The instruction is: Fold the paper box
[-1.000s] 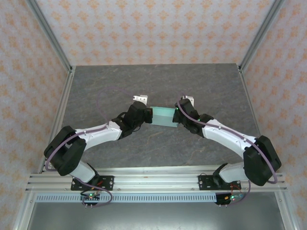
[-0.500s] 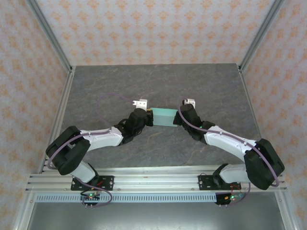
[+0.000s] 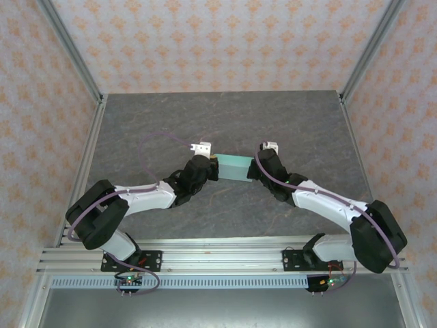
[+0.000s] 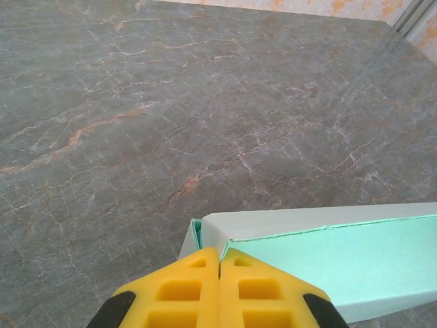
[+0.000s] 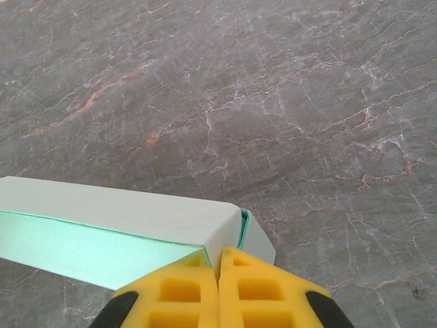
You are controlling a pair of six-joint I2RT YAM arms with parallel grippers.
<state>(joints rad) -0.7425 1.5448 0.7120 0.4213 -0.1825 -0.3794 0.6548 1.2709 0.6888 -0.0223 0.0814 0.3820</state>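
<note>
The paper box (image 3: 234, 167) is a small pale mint-teal rectangular box held up above mid-table between my two arms. My left gripper (image 3: 216, 166) meets its left end and my right gripper (image 3: 252, 169) its right end. In the left wrist view the paper box (image 4: 341, 266) runs off to the right, and the yellow fingers of my left gripper (image 4: 219, 256) are shut with the box's corner edge pinched at their tips. The right wrist view has the paper box (image 5: 102, 232) stretching left, with my right gripper (image 5: 218, 258) shut on its end corner. A tucked end flap (image 5: 256, 236) sticks out slightly.
The grey marbled table top (image 3: 225, 116) lies open beyond the box. Aluminium frame posts (image 3: 72, 51) and patterned walls (image 3: 218, 41) close in the left, right and back. The arms' mounting rail (image 3: 218, 258) runs along the near edge.
Both wrists have shifted slightly toward me, with the box between them. Over the last half second almost nothing has moved.
</note>
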